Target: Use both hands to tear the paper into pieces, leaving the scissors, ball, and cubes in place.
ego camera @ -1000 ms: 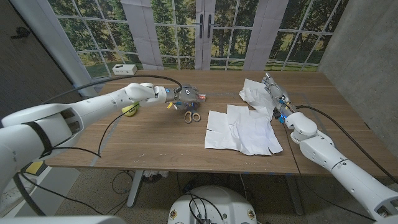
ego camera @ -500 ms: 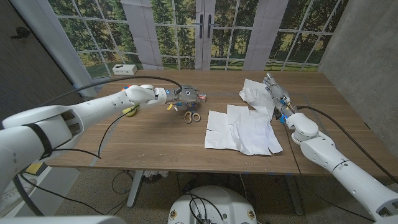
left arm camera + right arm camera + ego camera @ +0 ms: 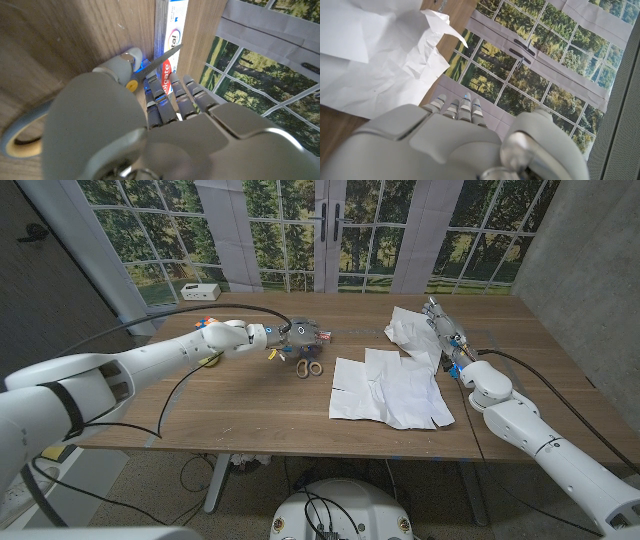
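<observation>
Left hand (image 3: 297, 335) still over scissors (image 3: 309, 366); ball hidden.

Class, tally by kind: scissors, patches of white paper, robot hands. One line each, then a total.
Grey-handled metal scissors: 1
White paper patches: 2, flat sheets and crumpled piece
Robot hands: 2, left hand and right hand
Total: 5

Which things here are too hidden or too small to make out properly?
- Scissors: head view, the blades lie under the left hand.
- Ball: head view, mostly behind the left arm.
- Cubes: too small to pick out.
- Right hand: whether it touches the paper is unclear.
</observation>
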`<state>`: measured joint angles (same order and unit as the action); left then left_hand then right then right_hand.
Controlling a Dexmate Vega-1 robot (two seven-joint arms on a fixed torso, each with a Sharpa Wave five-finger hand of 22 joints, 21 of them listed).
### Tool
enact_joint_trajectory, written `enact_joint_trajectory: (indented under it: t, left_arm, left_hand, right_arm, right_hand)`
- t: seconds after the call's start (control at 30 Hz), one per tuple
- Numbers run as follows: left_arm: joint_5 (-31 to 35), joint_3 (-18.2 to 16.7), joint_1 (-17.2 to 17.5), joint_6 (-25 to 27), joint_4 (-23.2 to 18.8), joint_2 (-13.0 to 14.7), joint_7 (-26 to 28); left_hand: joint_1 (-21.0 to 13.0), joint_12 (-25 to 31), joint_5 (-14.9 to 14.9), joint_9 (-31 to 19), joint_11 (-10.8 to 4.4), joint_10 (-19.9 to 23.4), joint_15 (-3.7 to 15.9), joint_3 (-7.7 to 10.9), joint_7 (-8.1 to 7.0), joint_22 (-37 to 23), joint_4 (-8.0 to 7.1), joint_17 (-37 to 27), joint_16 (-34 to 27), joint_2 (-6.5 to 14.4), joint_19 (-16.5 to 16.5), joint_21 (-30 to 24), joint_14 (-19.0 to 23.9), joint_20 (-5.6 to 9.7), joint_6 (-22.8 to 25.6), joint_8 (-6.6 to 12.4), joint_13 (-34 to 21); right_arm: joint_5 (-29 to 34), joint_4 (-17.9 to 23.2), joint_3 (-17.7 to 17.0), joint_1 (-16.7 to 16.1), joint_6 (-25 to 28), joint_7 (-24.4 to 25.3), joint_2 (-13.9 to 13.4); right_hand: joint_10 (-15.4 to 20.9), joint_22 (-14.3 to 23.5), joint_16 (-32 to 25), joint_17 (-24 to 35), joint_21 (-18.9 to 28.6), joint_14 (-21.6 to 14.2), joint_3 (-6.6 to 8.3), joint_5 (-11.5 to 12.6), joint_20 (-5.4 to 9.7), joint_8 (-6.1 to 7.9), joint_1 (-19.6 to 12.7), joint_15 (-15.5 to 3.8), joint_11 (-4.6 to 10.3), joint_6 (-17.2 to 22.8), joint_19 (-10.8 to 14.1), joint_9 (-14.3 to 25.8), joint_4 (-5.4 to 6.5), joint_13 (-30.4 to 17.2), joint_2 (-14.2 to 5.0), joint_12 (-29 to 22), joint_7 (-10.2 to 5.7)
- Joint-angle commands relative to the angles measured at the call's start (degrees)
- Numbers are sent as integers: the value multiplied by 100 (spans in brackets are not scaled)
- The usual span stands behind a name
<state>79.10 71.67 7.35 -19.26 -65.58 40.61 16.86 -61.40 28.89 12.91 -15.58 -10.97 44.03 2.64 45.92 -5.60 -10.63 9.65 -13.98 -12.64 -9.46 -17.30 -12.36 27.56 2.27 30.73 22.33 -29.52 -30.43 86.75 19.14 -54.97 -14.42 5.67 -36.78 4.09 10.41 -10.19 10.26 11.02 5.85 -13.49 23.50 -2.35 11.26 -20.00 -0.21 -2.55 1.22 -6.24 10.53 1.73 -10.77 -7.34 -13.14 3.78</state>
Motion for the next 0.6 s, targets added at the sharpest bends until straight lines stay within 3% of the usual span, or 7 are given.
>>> enact_joint_trajectory:
  t: [0.03,0.2,0.23,0.37,0.6]
  left_arm:
    - [23,66,40,159,253,-83,457]
    - [-11,103,17,208,338,-129,596]
    - [-7,117,10,216,352,-134,634]
    - [-42,157,-17,186,413,-151,756]
    - [-174,151,-19,165,450,-144,998]
  left_hand:
    - [17,229,-75,-231,-156,406,1018,-179,-680,-34,-75,-104,-91,95,-113,-51,288,453,1105,430,-174]
    - [145,361,-101,-336,-152,583,1023,-288,-673,-48,-145,-161,-65,190,-146,-55,482,446,1390,680,-232]
    - [227,425,-122,-404,-151,691,1028,-325,-654,-55,-198,-176,-29,270,-143,-51,522,431,1617,845,-241]
    - [429,538,-150,-519,-152,889,1026,-376,-654,-67,-314,-241,-35,449,-209,-75,747,427,1901,1106,-253]
    - [592,705,-132,-595,-134,1171,1045,-281,-635,-82,-360,-350,-77,667,-271,-99,1150,422,2353,1421,-275]
  right_arm:
    - [20,77,20,3,88,36,-8]
    - [1,68,16,17,84,19,1]
    - [-2,52,17,21,64,3,6]
    - [-18,44,16,26,71,-6,11]
    - [-12,33,25,46,67,-35,2]
  right_hand:
    - [-3,5,-37,9,36,46,13,-6,-32,-8,-3,5,-13,25,-47,12,4,-19,-83,14,-5]
    - [-7,5,-37,9,36,47,21,-10,-33,-8,-5,1,9,27,-48,12,4,-19,-89,16,-10]
    - [-6,5,-37,9,37,46,22,-10,-29,-7,-5,0,9,29,-45,12,4,-19,-90,15,-11]
    - [-9,5,-38,9,37,45,26,-13,-31,-8,-6,-6,10,27,-45,12,5,-19,-93,16,-10]
    - [3,5,-39,9,38,41,34,-20,-31,-9,-2,-5,6,29,-43,12,8,-19,-98,12,-12]
